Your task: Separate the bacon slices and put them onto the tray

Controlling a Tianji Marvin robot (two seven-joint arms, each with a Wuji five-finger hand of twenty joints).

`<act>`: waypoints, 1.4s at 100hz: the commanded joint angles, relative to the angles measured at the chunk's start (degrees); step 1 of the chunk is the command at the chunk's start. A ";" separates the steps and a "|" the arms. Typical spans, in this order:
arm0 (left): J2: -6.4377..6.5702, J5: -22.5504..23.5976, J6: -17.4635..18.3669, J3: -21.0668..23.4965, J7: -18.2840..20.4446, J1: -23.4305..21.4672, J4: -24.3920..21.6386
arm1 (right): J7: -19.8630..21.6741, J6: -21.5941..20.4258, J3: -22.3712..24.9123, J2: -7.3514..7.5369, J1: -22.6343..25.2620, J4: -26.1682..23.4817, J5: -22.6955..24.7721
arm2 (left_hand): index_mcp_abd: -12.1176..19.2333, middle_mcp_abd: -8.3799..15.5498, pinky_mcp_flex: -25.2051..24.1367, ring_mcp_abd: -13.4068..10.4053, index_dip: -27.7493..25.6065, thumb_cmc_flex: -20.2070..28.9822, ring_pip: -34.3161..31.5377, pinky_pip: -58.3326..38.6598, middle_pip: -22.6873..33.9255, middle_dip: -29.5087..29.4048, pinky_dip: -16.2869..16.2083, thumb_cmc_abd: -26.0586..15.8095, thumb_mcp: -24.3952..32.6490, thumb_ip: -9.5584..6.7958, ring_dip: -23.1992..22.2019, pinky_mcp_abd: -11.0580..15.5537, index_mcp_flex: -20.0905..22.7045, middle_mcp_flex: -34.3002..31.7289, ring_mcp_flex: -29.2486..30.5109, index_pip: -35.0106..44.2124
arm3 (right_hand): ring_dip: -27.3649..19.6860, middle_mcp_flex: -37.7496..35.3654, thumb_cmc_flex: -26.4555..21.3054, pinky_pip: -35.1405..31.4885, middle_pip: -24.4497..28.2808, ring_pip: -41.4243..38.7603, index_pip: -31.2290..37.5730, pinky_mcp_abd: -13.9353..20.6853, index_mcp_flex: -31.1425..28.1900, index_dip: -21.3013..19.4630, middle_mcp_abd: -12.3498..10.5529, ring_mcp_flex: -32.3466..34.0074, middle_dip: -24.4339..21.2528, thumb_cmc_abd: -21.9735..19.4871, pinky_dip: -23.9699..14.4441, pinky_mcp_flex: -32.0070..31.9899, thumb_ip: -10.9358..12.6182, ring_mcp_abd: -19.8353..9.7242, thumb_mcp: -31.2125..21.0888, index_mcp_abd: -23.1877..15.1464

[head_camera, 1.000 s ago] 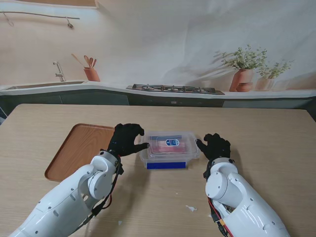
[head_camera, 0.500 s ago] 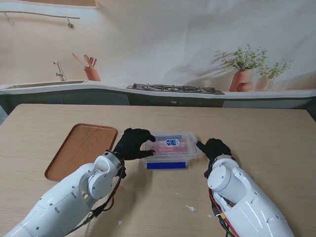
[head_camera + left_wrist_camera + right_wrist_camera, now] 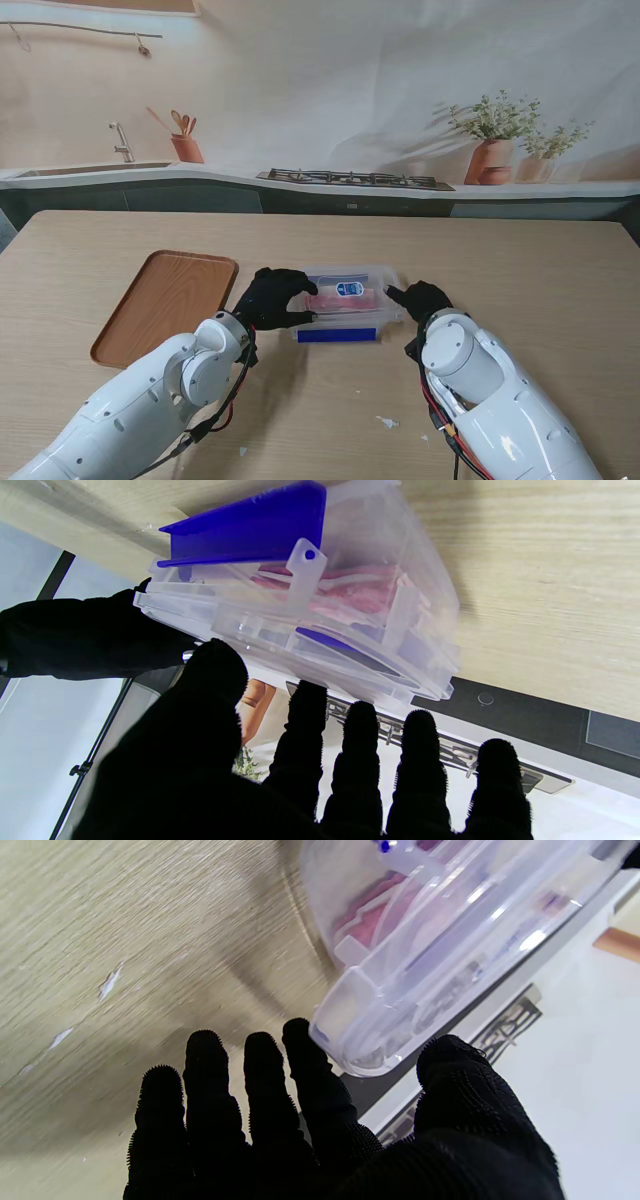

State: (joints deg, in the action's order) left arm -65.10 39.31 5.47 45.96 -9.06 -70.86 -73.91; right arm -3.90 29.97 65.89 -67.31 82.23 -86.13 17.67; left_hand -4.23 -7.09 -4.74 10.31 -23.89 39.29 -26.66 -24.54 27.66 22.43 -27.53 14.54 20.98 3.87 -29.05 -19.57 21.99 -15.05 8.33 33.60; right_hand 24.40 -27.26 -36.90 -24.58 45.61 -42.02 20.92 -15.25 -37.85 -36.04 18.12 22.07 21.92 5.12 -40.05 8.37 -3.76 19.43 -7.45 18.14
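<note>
The clear lidded box of bacon (image 3: pixel 345 300) lies crosswise on the worktop (image 3: pixel 520 290) between both: left robot hand (image 3: pixel 272 298) draped over its left end, right robot hand (image 3: pixel 420 298) spread at its right corner, neither gripping.

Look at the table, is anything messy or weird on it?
Yes, a little. Small white scraps lie loose on the bare table, nearer to me than the clear box of bacon. I cannot tell what they are. The wooden tray looks fine.
</note>
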 commanded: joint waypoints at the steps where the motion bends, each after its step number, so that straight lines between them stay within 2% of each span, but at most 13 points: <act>1: -0.28 -0.28 -0.39 -0.16 1.10 -0.04 -0.07 | 0.94 0.30 0.44 -0.59 0.27 -1.12 -1.57 | 0.65 1.41 -0.52 -1.08 0.53 -0.87 0.78 -0.28 0.06 -0.03 0.61 0.03 0.64 -2.52 0.66 0.49 1.46 0.07 -0.55 0.44 | 0.94 -0.83 -2.20 -1.18 1.77 -1.54 0.50 -0.65 -0.61 -1.23 1.06 1.26 0.76 0.89 -1.82 0.70 1.54 1.88 0.91 0.08; 13: -0.34 -0.43 -0.50 -0.32 1.10 0.11 -0.03 | 1.72 1.15 0.75 -0.55 0.37 -1.96 -2.65 | 0.70 1.42 -0.48 -1.07 0.55 -0.88 0.81 -0.18 0.05 -0.11 0.62 -0.01 0.66 -2.50 0.67 0.45 1.50 0.07 -0.56 0.41 | 2.44 -1.73 -5.57 -1.89 4.14 -4.55 2.26 -0.92 -1.54 -2.66 0.15 2.49 2.51 3.33 -2.33 1.92 2.11 1.60 -1.50 -1.31; 23: -0.36 -0.49 -0.58 -0.48 1.17 0.23 -0.03 | 2.58 1.28 0.76 -0.28 0.29 -2.25 -2.42 | 0.70 1.47 -0.53 -1.03 0.55 -0.90 0.85 -0.07 0.06 -0.14 0.64 -0.03 0.67 -2.49 0.67 0.48 1.56 0.07 -0.57 0.42 | 4.03 -2.62 -2.09 -2.50 6.09 -7.63 4.15 -1.01 -2.31 -4.65 -0.73 3.74 5.43 7.77 -3.00 3.09 0.98 1.35 -14.64 -2.46; 43: -0.42 -0.69 -0.80 -0.81 1.36 0.41 0.02 | 4.28 1.48 0.95 0.30 0.36 -3.12 -1.71 | 0.77 1.51 -0.56 -1.01 0.57 -0.92 0.93 0.27 0.05 -0.22 0.69 -0.12 0.62 -2.47 0.70 0.50 1.67 0.09 -0.59 0.39 | 7.06 -3.10 -2.37 -3.49 10.94 -13.98 8.67 -0.82 -1.96 -8.38 -2.13 5.58 10.53 12.25 -3.53 4.75 -0.20 0.34 -25.20 -4.32; 55: -0.46 -0.83 -0.87 -0.89 1.36 0.44 -0.04 | 4.72 1.85 0.98 0.42 0.28 -3.32 -1.60 | 0.78 1.55 -0.53 -1.11 0.59 -0.95 0.93 0.44 0.04 -0.25 0.68 -0.21 0.54 -2.46 0.69 0.48 1.73 0.12 -0.59 0.33 | 8.96 -5.00 -5.39 -4.46 13.88 -17.98 18.31 -1.09 0.26 -5.92 -3.00 8.22 14.73 16.55 -3.58 6.78 -4.02 -0.55 -28.60 -5.54; 69: -0.52 -0.91 -0.86 -0.99 1.23 0.49 -0.01 | 3.66 2.10 1.20 -0.11 0.19 -3.29 -3.24 | 0.76 1.55 -0.54 -1.21 0.60 -1.00 0.95 0.63 0.04 -0.28 0.66 -0.47 0.42 -2.45 0.70 0.54 1.79 0.09 -0.55 0.30 | 10.27 -9.71 -10.32 -5.88 16.47 -21.40 31.70 -1.83 1.29 -2.47 -3.74 12.99 17.77 20.03 -3.07 9.70 -5.57 -1.04 -30.84 -7.25; 92: -0.45 -0.72 -0.11 -0.72 1.22 0.61 -0.20 | 1.62 -0.52 1.27 -0.46 0.38 -2.17 -2.41 | 0.66 1.59 -0.55 -1.20 0.65 -1.03 1.06 0.96 -0.01 -0.31 0.60 -1.23 -0.06 -2.40 0.73 0.59 1.63 0.16 -0.65 0.14 | 10.41 -13.94 -12.25 -7.83 16.97 -22.76 34.81 -2.33 -2.34 -1.80 -4.64 16.98 18.38 21.08 -2.66 12.45 -6.73 -1.38 -34.29 -9.76; 102: -0.40 -0.47 0.48 0.12 0.83 0.13 -0.95 | -0.33 -0.67 1.74 -1.10 0.66 -2.19 -3.61 | 0.61 1.58 -0.59 -1.42 0.69 -1.19 1.31 1.13 -0.19 -0.40 0.58 -1.72 -0.47 -2.37 0.84 0.66 1.02 0.55 -1.05 -0.03 | 9.65 -15.22 -12.96 -14.31 15.24 -22.11 35.20 -3.07 -2.28 -2.00 -3.56 19.40 18.18 20.58 -2.32 12.38 -7.50 -0.37 -35.31 -9.83; 104: -0.39 -0.36 0.63 0.37 0.66 -0.04 -1.18 | -0.41 -0.68 1.82 -1.12 0.72 -2.24 -3.66 | 0.71 1.64 -0.59 -1.55 0.72 -1.29 1.44 1.17 -0.27 -0.44 0.57 -1.92 -0.62 -2.36 0.90 0.68 0.76 0.68 -1.24 -0.11 | 9.53 -15.50 -13.08 -17.88 14.99 -22.16 35.06 -3.12 -2.23 -2.29 -3.40 20.08 18.31 20.31 0.31 11.80 -7.53 -0.33 -35.34 -9.98; 111: -0.19 0.08 1.02 1.69 0.58 -1.03 -2.76 | -0.54 -0.64 2.01 -1.10 0.90 -2.52 -3.43 | 0.54 1.64 -0.76 -1.60 0.72 -1.17 1.90 1.57 -0.68 -0.72 0.65 -2.30 -1.07 -2.36 1.17 0.86 0.70 1.06 -1.67 -0.11 | 9.21 -17.10 -13.27 -26.52 14.38 -21.79 35.27 -3.02 -1.51 -3.49 -2.99 22.70 17.82 19.41 2.01 10.84 -7.86 -0.27 -35.54 -10.61; 113: -0.14 0.19 1.13 2.17 0.57 -1.42 -3.36 | -0.73 -0.61 2.05 -1.14 0.95 -2.59 -3.33 | 0.43 1.66 -0.70 -1.67 0.72 -0.92 2.27 1.82 -1.03 -1.04 0.62 -2.49 -1.43 -2.39 1.44 0.84 0.84 1.05 -1.71 -0.10 | 9.13 -18.00 -13.27 -30.78 14.41 -21.80 35.09 -3.10 -1.49 -3.83 -2.92 23.75 17.33 19.29 5.75 10.58 -8.09 -0.36 -35.80 -10.69; 120: 0.05 0.77 2.06 3.89 0.24 -2.80 -5.53 | -1.59 -0.54 2.20 -1.36 1.08 -2.79 -3.30 | 0.28 1.70 -0.61 -1.79 0.70 -0.78 2.58 2.08 -1.28 -1.39 0.50 -2.82 -2.01 -2.41 1.69 0.84 1.05 1.07 -1.80 -0.05 | 9.04 -20.11 -13.28 -37.44 14.91 -21.99 35.09 -3.33 -1.07 -4.37 -2.74 26.41 16.03 19.14 9.91 11.09 -8.53 -0.63 -37.19 -10.91; 140: 0.54 2.15 4.50 8.08 -0.03 -6.01 -10.72 | -3.82 0.33 2.53 -2.08 1.45 -3.41 -3.92 | 0.32 1.82 -0.61 -1.97 0.84 -1.13 2.94 2.05 -1.49 -1.81 0.09 -3.97 -3.60 -2.39 1.99 0.78 0.16 1.23 -2.01 -0.55 | 10.07 -23.18 -14.17 -42.56 16.68 -24.68 34.76 -3.64 -0.48 -4.06 -2.46 30.90 16.13 19.50 10.62 14.62 -8.48 -1.44 -39.92 -10.96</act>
State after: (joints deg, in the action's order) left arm -64.64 41.62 9.91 53.48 -9.42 -76.42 -83.22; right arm -7.88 29.70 68.35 -68.52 83.18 -88.90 14.13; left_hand -4.46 -7.00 -4.74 9.71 -23.67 39.24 -24.97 -24.51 27.11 21.18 -27.52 13.30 18.73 3.86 -28.25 -19.57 22.53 -15.01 8.33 33.54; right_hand 33.93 -48.36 -42.22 -63.46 60.32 -64.77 47.78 -17.48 -37.65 -37.02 16.58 50.14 38.07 25.58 -30.30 21.70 -13.89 18.25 -37.34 17.66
